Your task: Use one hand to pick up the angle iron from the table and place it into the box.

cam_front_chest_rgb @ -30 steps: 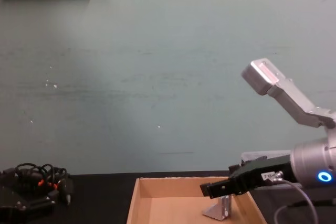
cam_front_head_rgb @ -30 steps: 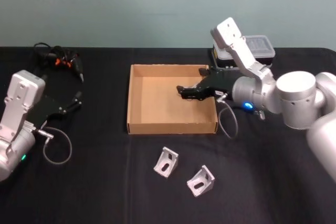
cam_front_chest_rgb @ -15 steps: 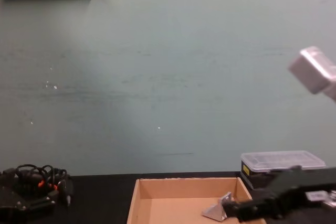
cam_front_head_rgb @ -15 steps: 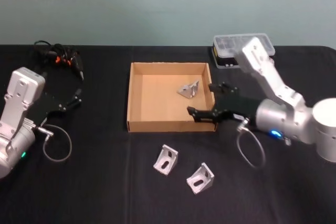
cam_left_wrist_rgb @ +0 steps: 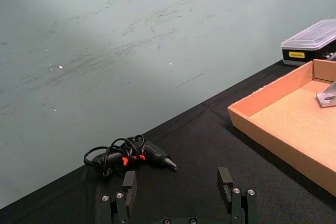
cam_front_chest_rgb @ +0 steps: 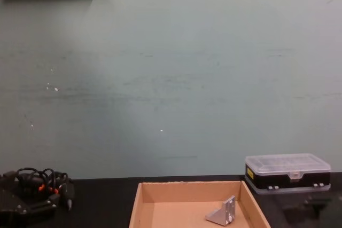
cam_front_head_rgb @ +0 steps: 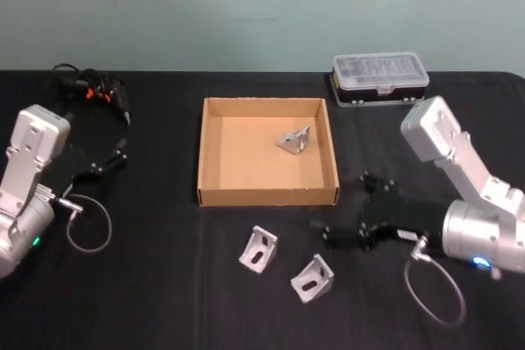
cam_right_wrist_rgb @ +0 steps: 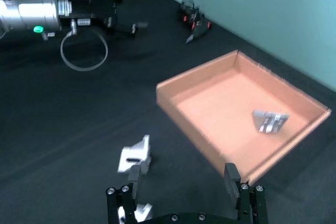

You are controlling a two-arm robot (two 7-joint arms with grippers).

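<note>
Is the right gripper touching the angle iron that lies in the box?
Apart. In the head view the right gripper is outside the box, over the table, while the angle iron lies inside by its right wall.

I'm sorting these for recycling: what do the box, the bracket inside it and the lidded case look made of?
Box: tan matte cardboard, thin folded walls. Bracket: probably bare metal, silver-grey, dull sheen. Case: likely plastic, clear lid over black base.
</note>
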